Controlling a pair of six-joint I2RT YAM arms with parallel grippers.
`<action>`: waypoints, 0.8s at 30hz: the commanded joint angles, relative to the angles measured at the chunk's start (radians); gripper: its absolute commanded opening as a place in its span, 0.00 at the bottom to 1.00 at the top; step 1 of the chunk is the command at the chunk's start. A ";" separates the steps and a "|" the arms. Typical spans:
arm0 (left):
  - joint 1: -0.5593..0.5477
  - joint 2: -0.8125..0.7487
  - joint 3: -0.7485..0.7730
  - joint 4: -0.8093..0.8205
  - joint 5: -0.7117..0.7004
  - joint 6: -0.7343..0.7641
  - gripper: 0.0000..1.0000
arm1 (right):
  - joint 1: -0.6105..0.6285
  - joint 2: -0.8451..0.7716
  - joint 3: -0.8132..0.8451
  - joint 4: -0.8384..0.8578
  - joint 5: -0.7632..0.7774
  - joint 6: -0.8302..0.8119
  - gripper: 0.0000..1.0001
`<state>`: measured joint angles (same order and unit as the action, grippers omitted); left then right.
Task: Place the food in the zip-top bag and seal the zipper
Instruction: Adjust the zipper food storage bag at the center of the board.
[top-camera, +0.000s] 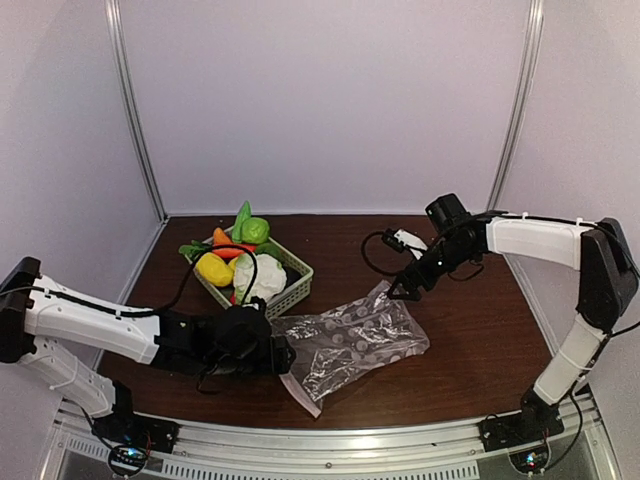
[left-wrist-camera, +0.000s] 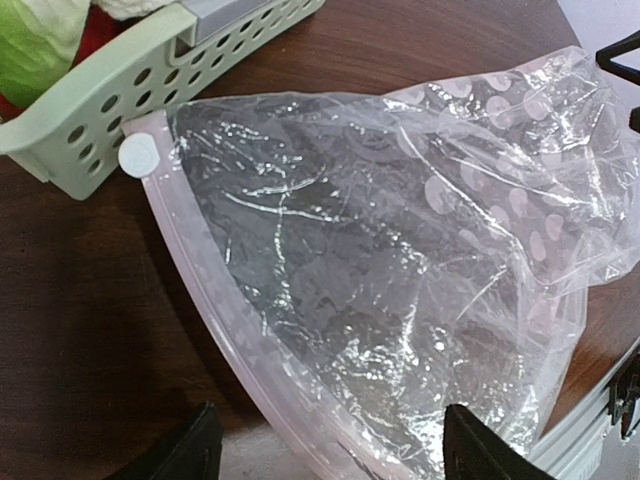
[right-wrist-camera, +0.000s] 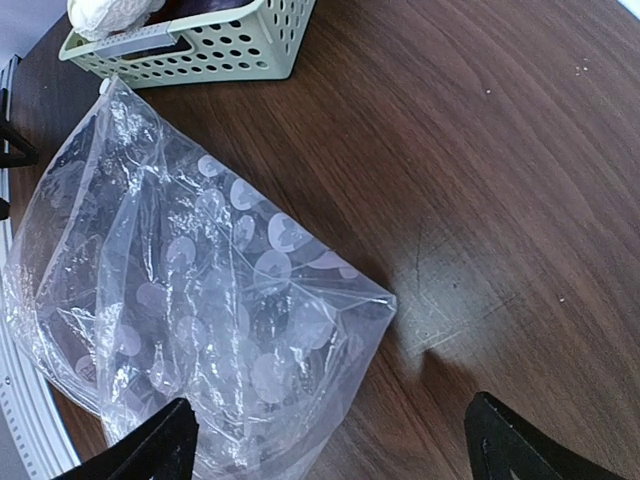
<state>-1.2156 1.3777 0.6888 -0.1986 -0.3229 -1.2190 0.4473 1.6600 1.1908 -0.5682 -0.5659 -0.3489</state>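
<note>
Framing the zipper (left-wrist-camera: 218, 295), left claw (left-wrist-camera: 330, 445) — mostly cropped — seems just above.

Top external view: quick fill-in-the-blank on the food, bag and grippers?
1. The glossy plastic toy food sits ____ the pale green lattice basket.
2. The clear dotted zip-top bag on the dark wooden table holds ____ food.
3. The left gripper and right gripper are both ____.
Missing words: inside; no; open.

food (top-camera: 213, 268) in basket (top-camera: 297, 283), crumpled bag (top-camera: 350, 340) alongside
</note>
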 joint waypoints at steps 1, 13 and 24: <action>0.020 0.045 0.005 0.063 0.001 -0.023 0.77 | 0.007 0.028 0.028 -0.033 -0.090 0.018 0.94; 0.074 0.160 0.020 0.240 0.079 0.014 0.52 | -0.015 0.183 0.126 -0.091 -0.136 0.045 0.42; 0.085 0.319 0.201 0.262 0.090 0.005 0.54 | -0.179 0.211 0.166 -0.051 -0.191 0.115 0.00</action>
<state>-1.1374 1.6615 0.8265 0.0235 -0.2317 -1.1984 0.3313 1.8576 1.3521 -0.6468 -0.7128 -0.2810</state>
